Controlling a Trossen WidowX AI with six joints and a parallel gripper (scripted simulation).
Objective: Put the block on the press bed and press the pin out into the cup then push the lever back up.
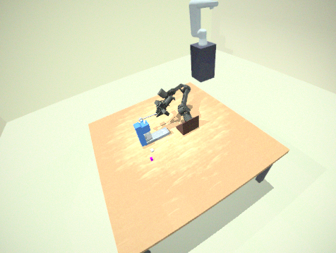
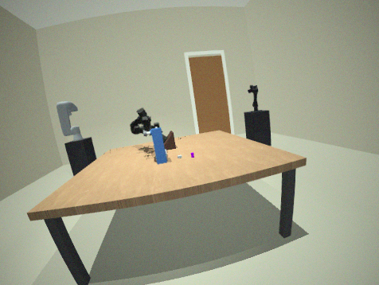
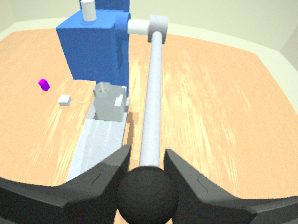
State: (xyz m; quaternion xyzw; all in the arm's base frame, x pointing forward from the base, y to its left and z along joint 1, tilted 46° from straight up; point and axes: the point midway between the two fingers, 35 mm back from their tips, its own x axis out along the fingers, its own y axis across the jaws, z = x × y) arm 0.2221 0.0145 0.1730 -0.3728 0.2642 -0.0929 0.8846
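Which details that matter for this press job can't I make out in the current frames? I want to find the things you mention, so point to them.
- Pin: cannot be identified in any view; too small in top and exterior, no distinct pin in wrist.
- Punch tip: the blue press head (image 1: 142, 126) (image 3: 95, 47) covers it in wrist.
- Cup: not identifiable in any view.
- Block on the bed (image 1: 157, 136) (image 3: 97, 142): hidden behind the blue column in exterior.
- Finger contact on the lever (image 1: 150, 116) (image 3: 153, 95): the black knob (image 3: 147, 195) covers it in wrist.

Pale beige walls surround a light floor and a wooden desk (image 1: 212, 169) (image 2: 179, 179) (image 3: 215, 115) on dark legs; a brown door (image 2: 211, 93) (white-framed) stands behind. Light, seemingly from above, casts a shadow beneath the desk.
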